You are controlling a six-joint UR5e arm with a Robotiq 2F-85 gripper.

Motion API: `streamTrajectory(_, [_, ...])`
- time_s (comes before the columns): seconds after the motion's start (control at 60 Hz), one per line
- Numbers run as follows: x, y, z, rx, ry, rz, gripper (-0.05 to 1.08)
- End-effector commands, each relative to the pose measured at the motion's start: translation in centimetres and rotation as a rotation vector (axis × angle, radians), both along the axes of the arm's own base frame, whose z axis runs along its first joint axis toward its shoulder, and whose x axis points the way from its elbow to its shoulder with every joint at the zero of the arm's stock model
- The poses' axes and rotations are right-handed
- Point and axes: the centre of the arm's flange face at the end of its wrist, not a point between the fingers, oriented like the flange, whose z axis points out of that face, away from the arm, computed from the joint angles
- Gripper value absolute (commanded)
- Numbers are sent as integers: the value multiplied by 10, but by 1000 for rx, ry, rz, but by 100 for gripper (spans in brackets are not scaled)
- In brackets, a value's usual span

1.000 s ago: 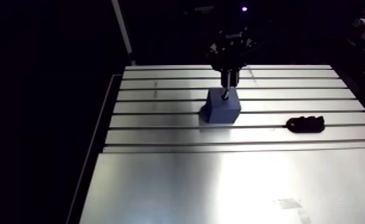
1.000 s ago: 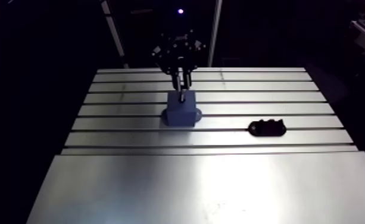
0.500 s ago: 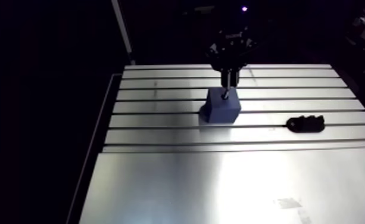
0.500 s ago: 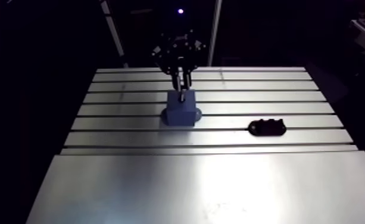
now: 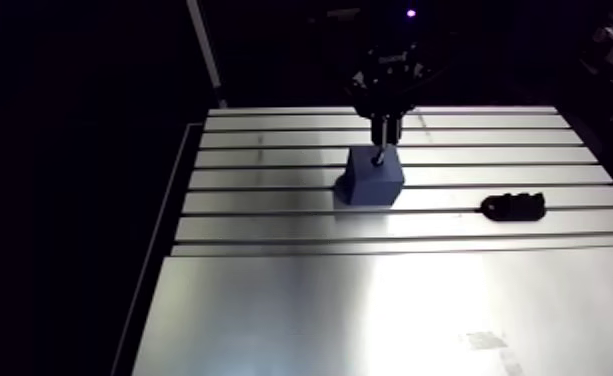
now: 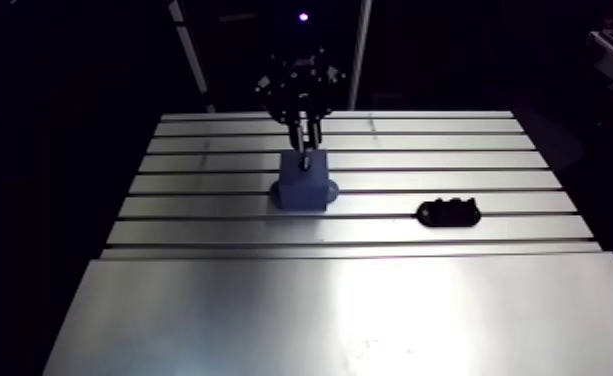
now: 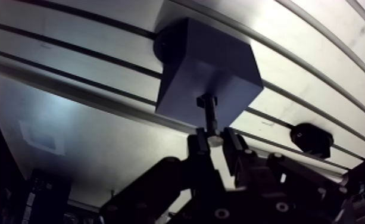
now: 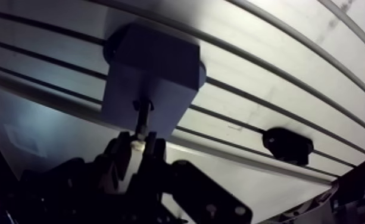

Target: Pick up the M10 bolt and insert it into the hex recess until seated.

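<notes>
A dark blue block point(image 7: 211, 68) stands on the slotted table point(image 7: 89, 128), directly ahead of my gripper point(image 7: 214, 140). The gripper is shut on the shank of a dark bolt point(image 7: 209, 114), held upright. The bolt's wider end meets the block's top face near its middle. I cannot tell whether it sits in a recess or only touches the surface. In the arm view the gripper point(image 5: 384, 132) hangs straight above the block point(image 5: 373, 181) at the table's middle back.
A small black lumpy part point(image 5: 513, 206) lies on the table to the right of the block, also seen in the wrist view point(image 7: 311, 139). Long slots run across the table's back half. A smooth plate point(image 5: 390, 310) covers the front half.
The whole picture has crept slightly, so the camera moved a little. Gripper, bolt and block keep the same relation to each other.
</notes>
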Motion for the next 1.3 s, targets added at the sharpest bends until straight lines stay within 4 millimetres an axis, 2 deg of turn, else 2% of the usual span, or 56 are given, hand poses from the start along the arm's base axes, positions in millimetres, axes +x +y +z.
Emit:
streamTrajectory(0.017, [1, 0, -3, 0, -5, -1, 98])
streamTrajectory(1.3, [1, -3, -1, 1, -3, 4, 99])
